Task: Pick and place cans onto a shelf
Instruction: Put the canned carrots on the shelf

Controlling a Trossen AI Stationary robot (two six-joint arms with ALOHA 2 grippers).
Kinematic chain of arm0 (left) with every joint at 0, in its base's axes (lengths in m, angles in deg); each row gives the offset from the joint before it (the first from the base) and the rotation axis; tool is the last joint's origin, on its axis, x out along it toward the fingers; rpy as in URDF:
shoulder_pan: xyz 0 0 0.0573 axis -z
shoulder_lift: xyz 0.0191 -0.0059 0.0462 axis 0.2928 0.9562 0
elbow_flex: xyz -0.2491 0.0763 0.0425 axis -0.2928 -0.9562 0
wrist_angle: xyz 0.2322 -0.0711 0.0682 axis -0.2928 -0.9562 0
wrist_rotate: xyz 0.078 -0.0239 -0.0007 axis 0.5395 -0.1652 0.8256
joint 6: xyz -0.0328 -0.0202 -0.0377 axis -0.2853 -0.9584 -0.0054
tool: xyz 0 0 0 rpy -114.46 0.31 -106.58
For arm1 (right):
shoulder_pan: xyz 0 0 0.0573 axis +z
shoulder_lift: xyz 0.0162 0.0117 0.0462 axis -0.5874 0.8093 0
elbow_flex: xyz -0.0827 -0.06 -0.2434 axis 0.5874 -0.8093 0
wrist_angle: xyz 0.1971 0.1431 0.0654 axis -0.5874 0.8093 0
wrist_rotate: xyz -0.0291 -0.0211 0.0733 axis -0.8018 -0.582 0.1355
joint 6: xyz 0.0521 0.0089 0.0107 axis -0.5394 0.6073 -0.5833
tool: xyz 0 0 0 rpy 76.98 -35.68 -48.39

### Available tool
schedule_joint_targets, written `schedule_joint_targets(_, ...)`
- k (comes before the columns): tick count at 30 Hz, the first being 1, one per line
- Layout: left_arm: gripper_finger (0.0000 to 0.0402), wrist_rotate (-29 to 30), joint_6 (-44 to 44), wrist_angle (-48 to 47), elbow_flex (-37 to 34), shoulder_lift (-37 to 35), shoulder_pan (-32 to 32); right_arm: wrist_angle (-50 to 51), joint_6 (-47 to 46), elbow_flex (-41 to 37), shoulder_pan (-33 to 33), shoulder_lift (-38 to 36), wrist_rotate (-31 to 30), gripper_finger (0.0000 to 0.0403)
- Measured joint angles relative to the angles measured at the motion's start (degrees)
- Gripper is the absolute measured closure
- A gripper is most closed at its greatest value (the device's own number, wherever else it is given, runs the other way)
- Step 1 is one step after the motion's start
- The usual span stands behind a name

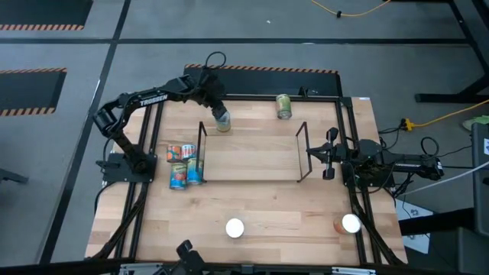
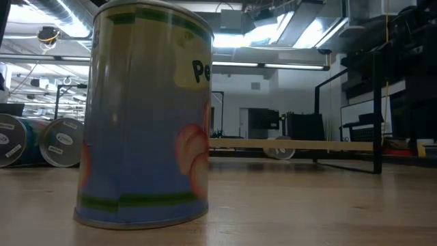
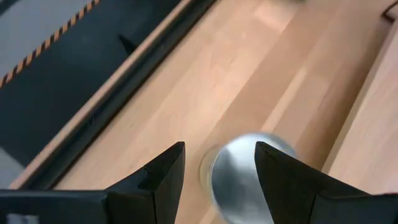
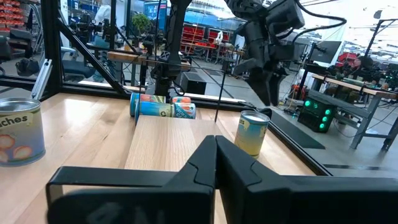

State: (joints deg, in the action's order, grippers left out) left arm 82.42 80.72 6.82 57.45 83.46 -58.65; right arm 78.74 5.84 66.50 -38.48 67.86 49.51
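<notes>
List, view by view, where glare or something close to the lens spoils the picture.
Low view: the blue-and-green labelled tin can stands right at the lens, hiding the left half; the ceiling lights glare. Left wrist view: the silver round can top below the left hand shines brightly. High view: even light, no strong shadows.

This is a robotics lab or workshop in an industrial hall. The wooden table (image 1: pixel 260 198) stands on a grey concrete floor marked with orange-and-black hazard tape (image 1: pixel 275 70), with a yellow cable (image 1: pixel 443 118) trailing across the floor. Overhead run bare ducts and pipes (image 2: pixel 41 14) and long strip lights (image 2: pixel 273 66). Beyond the table stand workbenches (image 4: pixel 348 84), black metal frames (image 4: pixel 68 43), red storage racks (image 4: pixel 199 31) and electronics with glowing green lights (image 4: pixel 317 112).
</notes>
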Motion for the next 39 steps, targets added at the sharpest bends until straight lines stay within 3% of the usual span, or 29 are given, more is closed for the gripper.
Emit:
schedule_joint_targets(17, 0.0214, 0.0, 0.0, -3.8, 0.0, 0.0, 0.6, 0.0, 0.0, 0.0, 0.0, 0.0, 0.0, 0.0392)
schedule_joint_targets(28, 0.0217, -0.3, -0.1, -3.7, 0.1, 4.5, 1.7, 0.0, 0.0, 0.0, 0.0, 0.0, 0.0, 0.0392)
schedule_joint_targets(39, 0.0285, 0.0, -1.6, -3.9, 0.1, 4.6, 2.0, 0.0, 0.0, 0.0, 0.0, 0.0, 0.0, 0.0392)
